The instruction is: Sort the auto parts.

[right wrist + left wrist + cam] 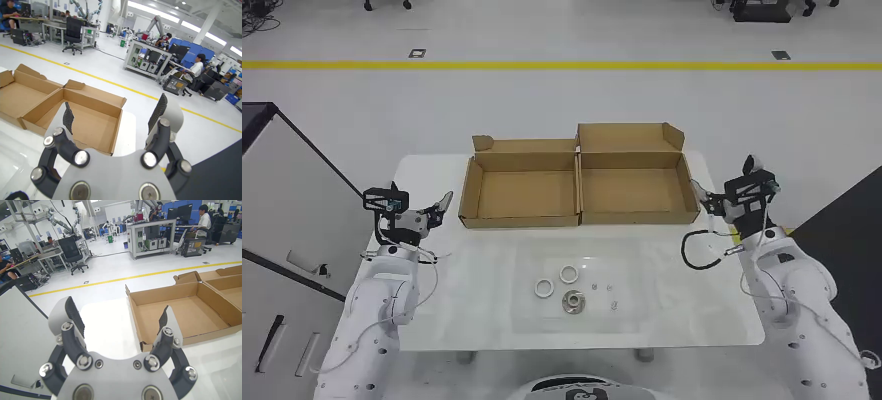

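Both arms held out wide, claws spread and empty.

The left claw [434,208] sits at the end of a bent white arm, its two black-padded fingers [74,313] well apart with nothing between them. The right claw [705,198] mirrors it on the opposite side, fingers [157,111] likewise wide, and both claws point forward and slightly inward.

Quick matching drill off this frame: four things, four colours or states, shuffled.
Things:
1. left gripper
2. boxes
3. rings
4. metal part

States:
a. white, lying flat
b. brown, side by side
c. open, holding nothing
d. grey, nearer the robot than the rings

Pairs: 1-c, 2-b, 3-a, 4-d.
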Robot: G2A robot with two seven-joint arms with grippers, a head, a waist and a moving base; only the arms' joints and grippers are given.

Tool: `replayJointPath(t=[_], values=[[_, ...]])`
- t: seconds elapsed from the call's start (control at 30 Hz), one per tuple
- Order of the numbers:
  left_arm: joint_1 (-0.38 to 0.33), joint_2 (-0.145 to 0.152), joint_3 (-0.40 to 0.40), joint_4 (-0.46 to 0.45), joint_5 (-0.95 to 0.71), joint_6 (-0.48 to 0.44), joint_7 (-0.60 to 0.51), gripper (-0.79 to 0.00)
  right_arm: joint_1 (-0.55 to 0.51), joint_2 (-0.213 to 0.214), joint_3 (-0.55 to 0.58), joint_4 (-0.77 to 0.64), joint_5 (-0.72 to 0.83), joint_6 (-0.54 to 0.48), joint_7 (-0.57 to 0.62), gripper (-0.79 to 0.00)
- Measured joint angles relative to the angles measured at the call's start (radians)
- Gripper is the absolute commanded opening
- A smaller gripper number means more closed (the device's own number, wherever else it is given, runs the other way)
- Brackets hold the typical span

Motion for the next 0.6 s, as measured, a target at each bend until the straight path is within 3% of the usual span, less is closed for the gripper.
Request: replayJointPath(t=[0.27, 0.6], values=[[0.000, 0.000, 0.000, 0.000, 0.000, 0.000, 0.000, 0.000, 0.024, 0.027, 0.074, -0.135, 0.091, -0.347, 0.242, 0.000], [0.000, 0.000, 0.000, 0.000, 0.000, 0.000, 0.000, 0.000, 0.127, 0.059, 0.024, -0.193, 0.264, -0.603, 0.565, 0.000]])
